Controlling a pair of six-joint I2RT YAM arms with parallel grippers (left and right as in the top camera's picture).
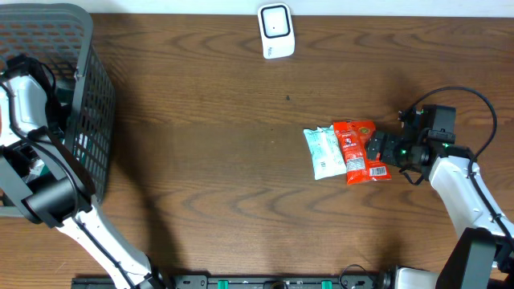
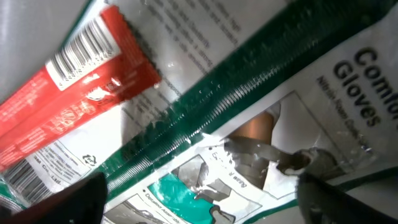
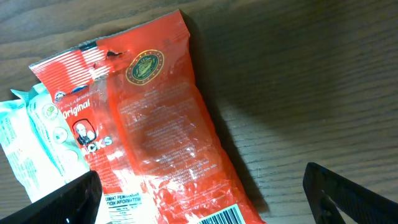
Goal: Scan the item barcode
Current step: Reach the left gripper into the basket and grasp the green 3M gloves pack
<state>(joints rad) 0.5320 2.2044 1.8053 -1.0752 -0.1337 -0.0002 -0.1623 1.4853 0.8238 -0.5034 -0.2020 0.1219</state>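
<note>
Dk brown table (image 1: 201,160), wavy wood grain. Dk grey basket (image 1: 88,104), mesh grid. White scanner (image 1: 276,30) w/ dark rounded outline on its face. Red-orange snack bag (image 1: 359,148): white lettering, thin white stripes at one end, round gold-green seal, white barcode patch w/ black bars. Pale teal & white packet (image 1: 325,151). Clear/white glove pouch (image 2: 348,93): green ribbed zip strip, black print, teal patch. Red wrapper (image 2: 74,112) w/ white barcode label, black bars.

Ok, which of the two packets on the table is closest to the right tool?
The red packet, lying right at the open right tool. The pale blue-and-white packet lies beside it on the far side, away from that tool.
</note>
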